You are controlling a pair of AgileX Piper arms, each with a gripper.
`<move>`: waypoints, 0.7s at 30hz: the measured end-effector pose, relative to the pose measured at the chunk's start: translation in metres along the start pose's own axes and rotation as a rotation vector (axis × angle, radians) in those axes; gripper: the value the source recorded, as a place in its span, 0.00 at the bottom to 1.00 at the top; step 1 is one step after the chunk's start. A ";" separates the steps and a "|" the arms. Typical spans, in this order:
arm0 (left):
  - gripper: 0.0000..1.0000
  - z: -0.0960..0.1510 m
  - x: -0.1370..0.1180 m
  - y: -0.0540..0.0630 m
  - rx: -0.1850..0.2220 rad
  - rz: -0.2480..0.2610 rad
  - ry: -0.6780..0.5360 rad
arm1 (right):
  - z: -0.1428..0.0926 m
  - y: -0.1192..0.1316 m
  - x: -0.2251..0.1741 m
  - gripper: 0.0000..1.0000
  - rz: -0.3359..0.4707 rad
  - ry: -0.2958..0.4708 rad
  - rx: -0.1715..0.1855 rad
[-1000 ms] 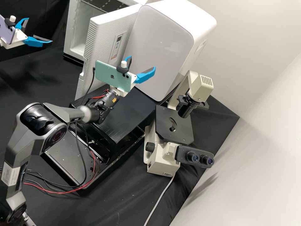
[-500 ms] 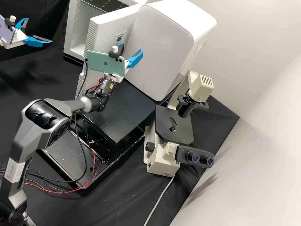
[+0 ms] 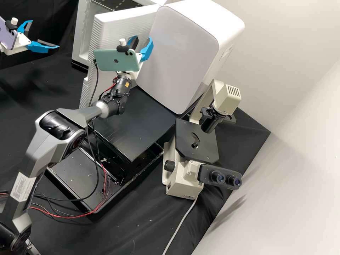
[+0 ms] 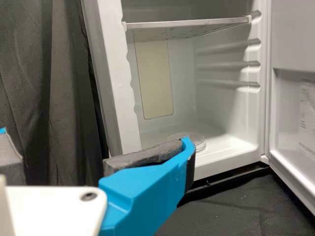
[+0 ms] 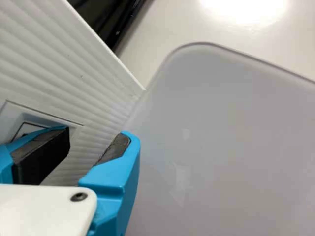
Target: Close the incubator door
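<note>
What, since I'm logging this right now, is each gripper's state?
Left gripper: open, holding nothing.
Right gripper: open, holding nothing.

Black-draped bench (image 3: 141, 226), white incubator (image 3: 79, 44), white cabinet (image 3: 182, 56), microscope (image 3: 182, 182), black stand (image 3: 132, 124)

Two grippers (image 3: 143, 38), two phones (image 3: 115, 61), one incubator (image 3: 79, 39), one door (image 3: 122, 29), one microscope (image 3: 196, 141), one rounded white cabinet (image 3: 180, 53)

Ribbed door (image 5: 64, 64) — beside pale panel (image 5: 221, 137)
</note>
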 end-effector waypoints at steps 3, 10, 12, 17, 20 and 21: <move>1.00 0.000 0.000 0.000 0.000 0.000 0.000 | -0.005 -0.004 0.006 0.00 -0.018 0.029 -0.021; 1.00 0.000 0.000 0.000 0.000 0.000 0.000 | -0.028 -0.006 0.023 0.00 -0.055 0.112 -0.054; 1.00 0.000 0.000 0.000 0.000 0.000 0.000 | -0.034 -0.005 0.028 0.00 -0.046 0.132 -0.062; 1.00 0.000 0.000 0.000 0.000 0.000 0.000 | -0.048 0.002 0.040 0.00 -0.010 0.180 -0.044; 1.00 0.000 0.000 0.000 0.000 0.000 0.000 | -0.047 0.001 0.044 0.00 0.000 0.185 -0.048; 1.00 0.000 0.000 0.000 0.000 0.000 0.000 | -0.047 -0.001 0.044 0.00 0.000 0.186 -0.048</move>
